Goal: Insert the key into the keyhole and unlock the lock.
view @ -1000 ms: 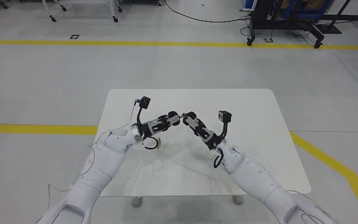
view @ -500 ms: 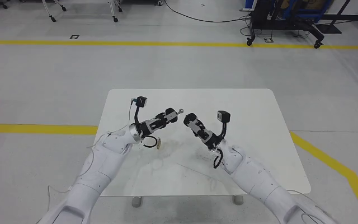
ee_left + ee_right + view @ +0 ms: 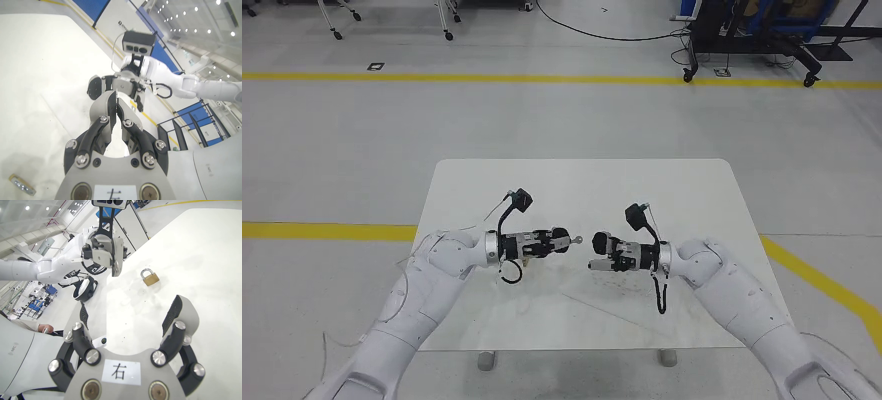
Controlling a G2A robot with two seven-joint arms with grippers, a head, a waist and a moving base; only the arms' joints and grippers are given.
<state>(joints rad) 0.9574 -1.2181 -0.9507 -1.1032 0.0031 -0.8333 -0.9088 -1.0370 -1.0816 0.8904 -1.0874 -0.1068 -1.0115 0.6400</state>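
A small silver key [image 3: 577, 239] pokes from the tip of my left gripper [image 3: 564, 240], which is shut on it over the middle of the white table [image 3: 692, 190]. In the left wrist view the left gripper [image 3: 116, 100] is pinched on the thin key blade [image 3: 116, 94]. My right gripper [image 3: 595, 248] faces it a short way off, apart from it. The right gripper [image 3: 130, 305] is open with nothing between its fingers. From the right wrist the key [image 3: 116, 269] hangs in the left gripper's tip. A brass padlock [image 3: 150, 277] with a silver shackle lies flat on the table beyond.
The padlock [image 3: 21, 186] rests on the table below and behind the left gripper. The white table surface [image 3: 170, 247] spreads bare around both arms. Its front edge [image 3: 602, 347] runs close beneath the forearms.
A second ago the two grippers met tip to tip farther back. They parted, swung nearer the front edge and now face each other level, the key still in the left one.
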